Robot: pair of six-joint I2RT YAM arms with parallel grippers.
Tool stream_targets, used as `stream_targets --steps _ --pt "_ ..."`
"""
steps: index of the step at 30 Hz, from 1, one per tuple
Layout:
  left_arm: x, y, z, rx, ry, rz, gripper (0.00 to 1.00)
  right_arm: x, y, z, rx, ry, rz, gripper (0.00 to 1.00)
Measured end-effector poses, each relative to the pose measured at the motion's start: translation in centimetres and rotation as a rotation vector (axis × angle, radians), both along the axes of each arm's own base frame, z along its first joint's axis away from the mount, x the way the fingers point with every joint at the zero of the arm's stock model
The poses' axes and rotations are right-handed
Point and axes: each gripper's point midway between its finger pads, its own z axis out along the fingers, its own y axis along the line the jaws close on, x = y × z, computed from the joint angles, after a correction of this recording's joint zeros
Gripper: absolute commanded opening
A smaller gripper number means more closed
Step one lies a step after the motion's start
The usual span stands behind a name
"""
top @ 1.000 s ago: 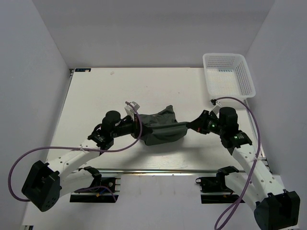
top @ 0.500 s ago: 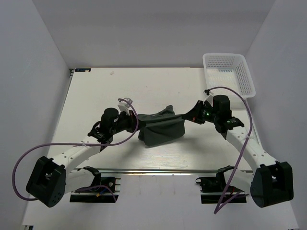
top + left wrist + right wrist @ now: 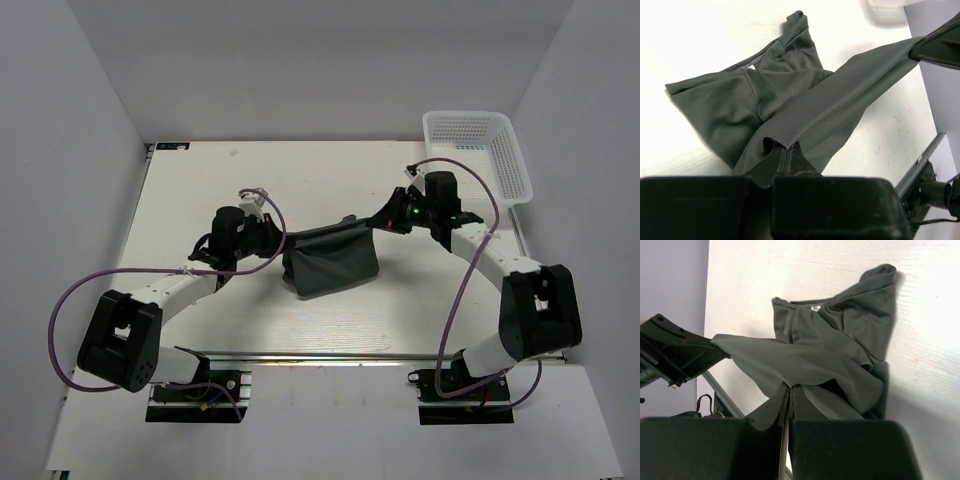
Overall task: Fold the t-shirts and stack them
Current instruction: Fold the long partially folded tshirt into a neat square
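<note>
A pale table point(image 3: 200, 190) carries two things. A dark grey-green t-shirt point(image 3: 330, 268) lies bunched near its middle, partly resting on the surface and partly raised off it. A white mesh basket point(image 3: 512, 168) sits at the far right corner.

Top cam: sat high behind near edge of table point(image 3: 200, 190), looked down and forward, wide, whole surface in frame. Left wrist cam: sat tight behind left gripper point(image 3: 787, 152), low, faced along its fingers toward right gripper point(image 3: 939, 42). Right wrist cam: mirrored, faced back at left gripper. All three shared t-shirt point(image 3: 330, 268); wrist views saw its stretched edge from opposite ends.
</note>
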Motion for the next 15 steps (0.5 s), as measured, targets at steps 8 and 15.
stream_targets --steps 8,15 --pt "3.0 0.7 -1.2 0.004 0.006 0.022 0.06 3.1 1.0 -3.9 -0.005 0.044 0.007 0.00" --pt "7.2 2.2 -2.3 0.028 0.013 0.076 1.00 8.1 3.0 -5.2 0.032 0.007 0.052 0.79"
